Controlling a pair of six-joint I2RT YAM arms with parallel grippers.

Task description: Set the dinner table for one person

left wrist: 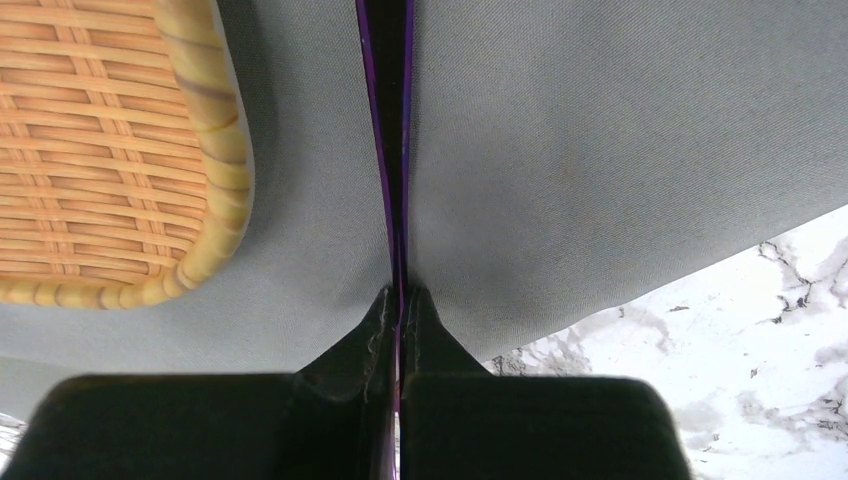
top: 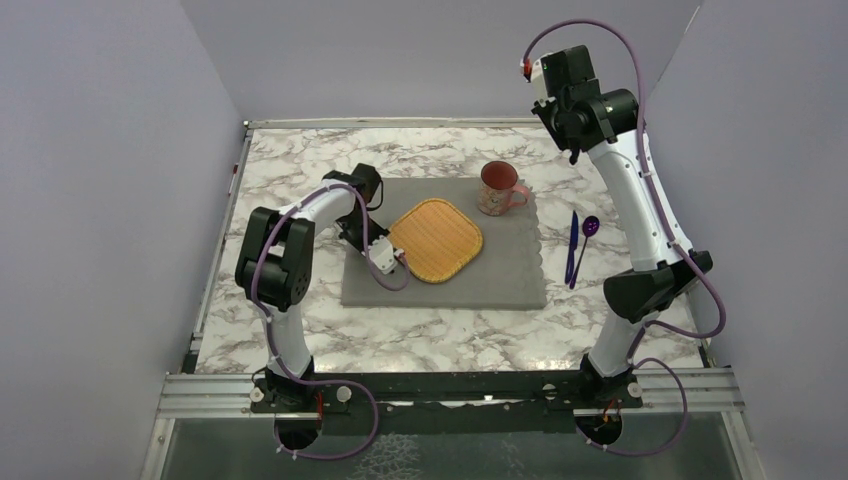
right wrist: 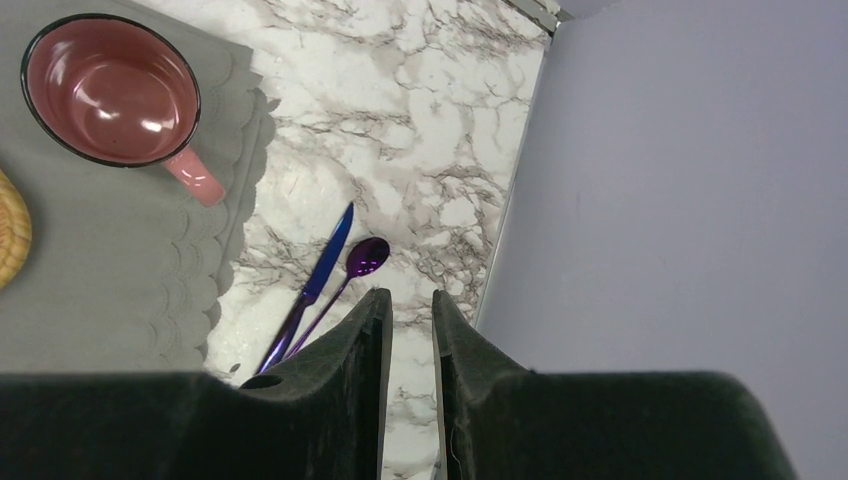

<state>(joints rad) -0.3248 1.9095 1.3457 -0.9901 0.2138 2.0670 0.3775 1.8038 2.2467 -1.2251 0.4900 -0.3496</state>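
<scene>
Smooth marble-look dinner table, cloth placemat, wicker plate

One marble worktop carries one grey placemat, one woven tray and one pink mug. Purple cutlery comes to three pieces: one knife, one spoon and one thin piece seen edge-on, its kind unclear. There are two arms — one left arm, one right arm.

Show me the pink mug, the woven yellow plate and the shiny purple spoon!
Pink ceramic mug [right wrist: 110, 90]: right wrist view, on its inside bottom.
Square woven yellow plate [top: 436, 240]: top view, on its middle.
Shiny purple metal spoon [right wrist: 366, 257]: right wrist view, on its bowl.
</scene>
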